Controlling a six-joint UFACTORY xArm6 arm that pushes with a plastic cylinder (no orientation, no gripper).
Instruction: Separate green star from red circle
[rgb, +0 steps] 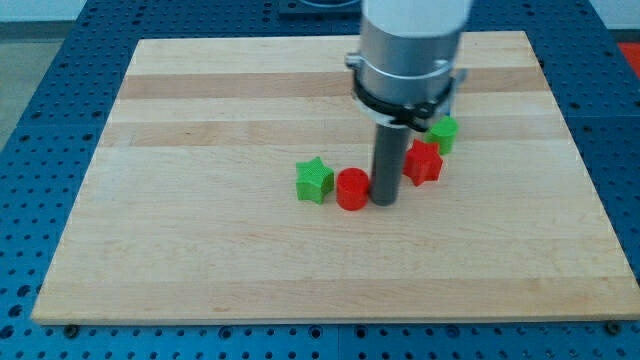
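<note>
The green star (314, 179) lies near the board's middle. The red circle (351, 188) sits right beside it on the view's right, touching or nearly touching it. My tip (384, 201) stands on the board just to the view's right of the red circle, touching or almost touching its right side. The rod and the arm's grey body rise above it toward the view's top.
A red star-like block (424, 162) lies just right of the rod. A green block (443, 131) sits above it, partly hidden by the arm. The wooden board (200, 240) rests on a blue perforated table.
</note>
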